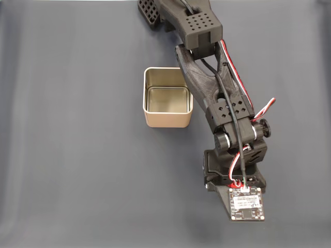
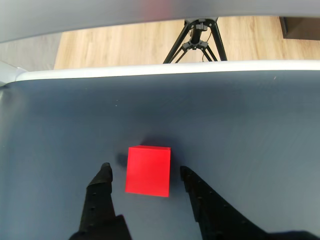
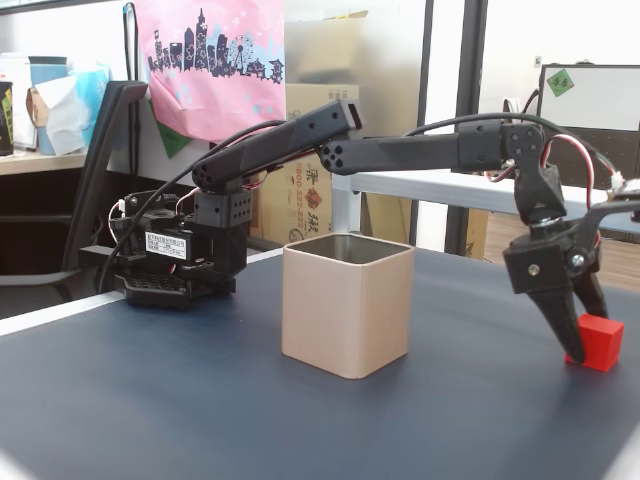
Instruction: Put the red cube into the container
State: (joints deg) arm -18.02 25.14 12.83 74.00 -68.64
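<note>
At the bottom of the wrist view, the black two-finger claw [image 2: 145,172] stands spread wide, one fingertip on each side of the small, matte, bright red cube [image 2: 148,170], with a sliver of dark mat showing between each tip and the cube's faces. The cube sits flat on the dark blue-grey table mat [image 2: 250,125], between the fingers and not yet gripped. In a fixed view from the side, the claw [image 3: 585,345] reaches down to the mat around the cube [image 3: 600,342], well apart from the square cream-beige metal tin [image 3: 347,305], which stands upright and empty. The step looks like the grasp; next the fingers likely need to close squarely, then lift and carry toward the tin.
</note>
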